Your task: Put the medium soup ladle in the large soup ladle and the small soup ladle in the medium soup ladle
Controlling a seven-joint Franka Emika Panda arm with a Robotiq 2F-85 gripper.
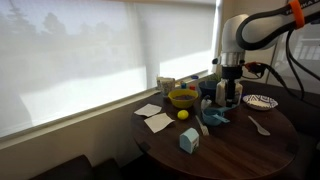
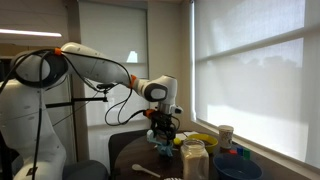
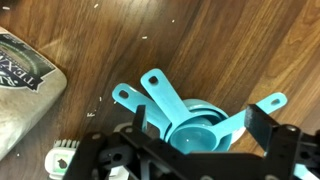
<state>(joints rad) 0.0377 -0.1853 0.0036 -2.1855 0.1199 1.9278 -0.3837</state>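
In the wrist view three teal-blue soup ladles lie nested on the wooden table. The large soup ladle [image 3: 207, 106] is outermost. The medium soup ladle [image 3: 160, 90] sits inside it, and their two handles point up-left. The small soup ladle [image 3: 195, 137] is innermost, with its handle pointing right. My gripper [image 3: 200, 122] hovers just above the stack, open, with one finger on each side and nothing held. In both exterior views the gripper [image 1: 229, 97] [image 2: 163, 132] points down over the table, and the teal stack [image 1: 214, 117] shows near it.
A yellow bowl [image 1: 182, 98], a lemon [image 1: 183, 114], white napkins [image 1: 156, 121], a small blue carton [image 1: 188, 140], a white spoon [image 1: 258, 125] and a patterned plate [image 1: 261, 101] are on the round table. A jar with a printed label stands left of the soup ladles. A jar [image 2: 193, 160] stands at the front.
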